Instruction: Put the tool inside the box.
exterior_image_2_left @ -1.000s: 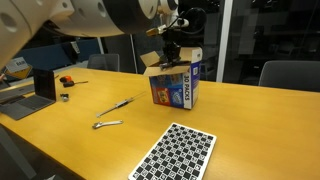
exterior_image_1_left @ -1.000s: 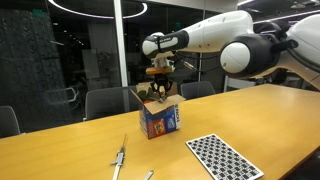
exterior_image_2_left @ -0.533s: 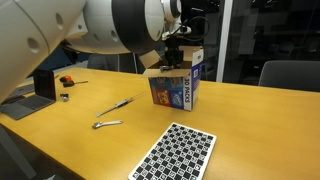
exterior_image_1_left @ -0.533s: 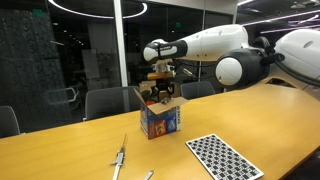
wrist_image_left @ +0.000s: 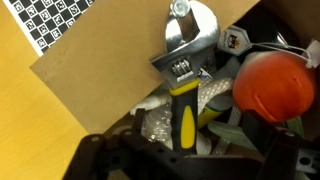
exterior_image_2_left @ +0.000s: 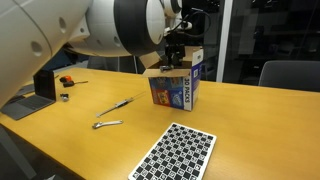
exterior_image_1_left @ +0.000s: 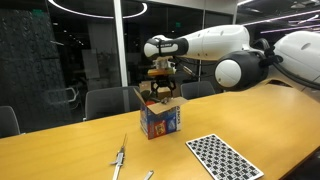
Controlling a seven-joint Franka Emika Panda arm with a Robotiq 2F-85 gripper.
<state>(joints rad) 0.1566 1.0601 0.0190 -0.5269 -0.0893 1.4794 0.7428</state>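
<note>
- In an exterior view, the gripper (exterior_image_1_left: pixel 160 88) hangs straight down over the open top of the box (exterior_image_1_left: pixel 160 122), its tip about level with the raised flaps, which lines the drop up with the opening. The longer silvery tool (exterior_image_1_left: pixel 119 158) and the checkered board (exterior_image_1_left: pixel 222 157) lie on the table (exterior_image_1_left: pixel 60 150), well apart from the box
- In an exterior view, the gripper (exterior_image_2_left: pixel 175 58) stands just above the box (exterior_image_2_left: pixel 178 90). The flaps are spread outward, so nothing blocks the way in; the jaws and the tool are too dark to read here
- In the wrist view, the tool (wrist_image_left: pixel 183 95), a wrench with a black and yellow grip, has its silver head over a flap of the box and its handle over the opening, beside a red round object (wrist_image_left: pixel 275 85) and other clutter. Its handle runs back into the gripper (wrist_image_left: pixel 185 150), which is wide open. I judge it was held by the handle end, and that letting go is already done
</note>
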